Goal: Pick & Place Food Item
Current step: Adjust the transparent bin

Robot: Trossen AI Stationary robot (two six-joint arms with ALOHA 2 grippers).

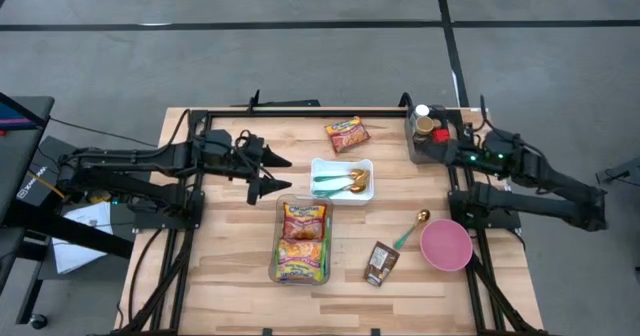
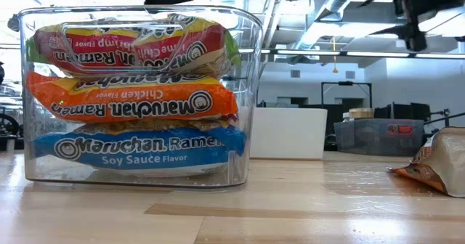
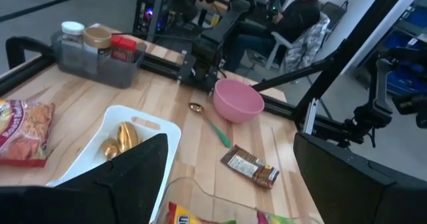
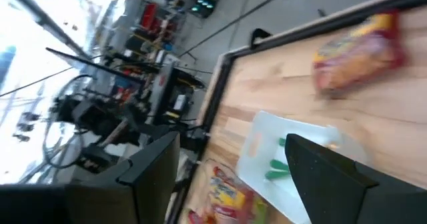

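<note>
- my left gripper [image 1: 277, 173] hangs over the pale wooden worktop [image 1: 230, 266], just beside the near-left corner of the white rectangular tray [image 1: 341, 179] and above the far end of the clear plastic bin [image 1: 302, 239]; its fingers [image 3: 127, 177] are spread wide and hold nothing.
- my right gripper [image 4: 233, 171] is raised at the far right corner of the worktop, close to the dark grey caddy [image 1: 432, 136] of jars; its fingers [image 4: 327, 174] are also wide apart and empty.
- the clear plastic bin stands near the middle of the worktop and holds stacked packets of maruchan ramen [image 2: 134, 102]: a red-and-yellow packet on top, an orange chicken flavor packet under it, a blue soy sauce flavor packet at the bottom.
- one loose orange-red ramen packet [image 1: 347, 134] lies flat on the worktop beyond the white tray, apart from it.
- the white tray holds gold spoons [image 3: 120, 139] with teal handles.
- a round pink plastic bowl [image 1: 445, 244] sits at the right side of the worktop; a gold spoon with a teal handle [image 1: 410, 229] lies just beside it on its left.
- a small brown wrapped snack bar [image 1: 380, 264] lies near the front edge, between the bin and the bowl, touching neither.
- in the left wrist view a seated person [image 3: 297, 11] shows beyond the worktop.
</note>
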